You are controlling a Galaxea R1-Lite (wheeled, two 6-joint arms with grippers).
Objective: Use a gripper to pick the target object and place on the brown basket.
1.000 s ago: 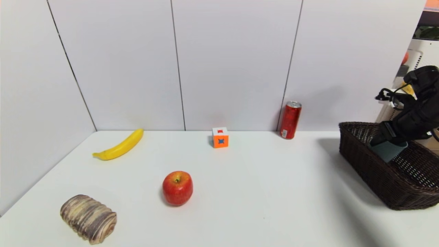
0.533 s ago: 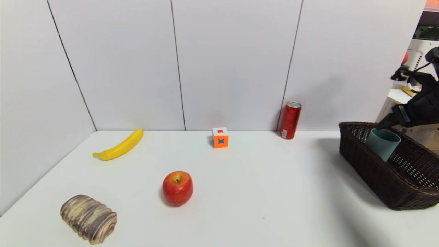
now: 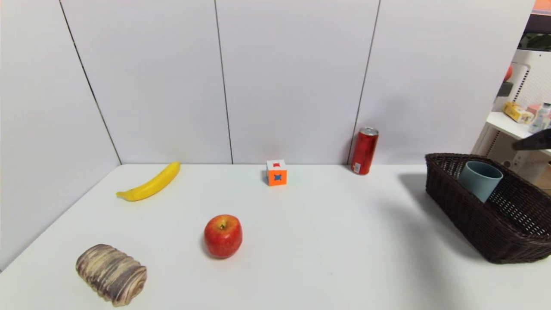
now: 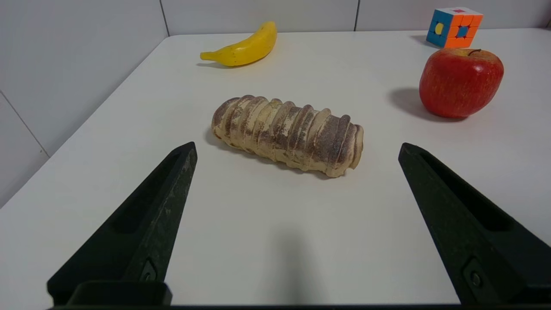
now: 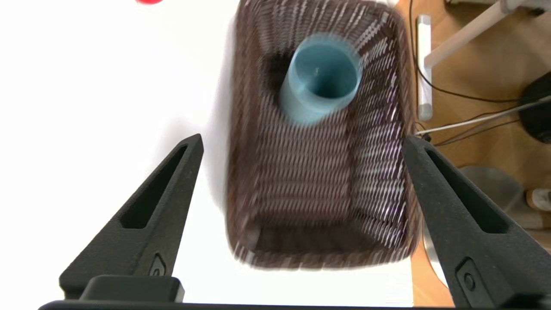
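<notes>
Standing tilted inside the dark brown woven wicker basket (image 3: pixel 482 224), the pale blue-grey handleless cup (image 3: pixel 480 180) seems to lean on its far wall. The right gripper (image 5: pixel 301 144) hangs above, jaws spread, holding nothing. The left gripper (image 4: pixel 297 146), likewise spread, hovers near a striped bread loaf (image 4: pixel 287 134).

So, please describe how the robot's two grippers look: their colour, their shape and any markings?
The left gripper and the right gripper look the same: two matte black fingers, wedge-shaped, each tapering to a blunt tip. Each finger has a long recessed slot and a small round screw near its base. The surface is slightly grainy. No cables, labels or sleeves show.
</notes>
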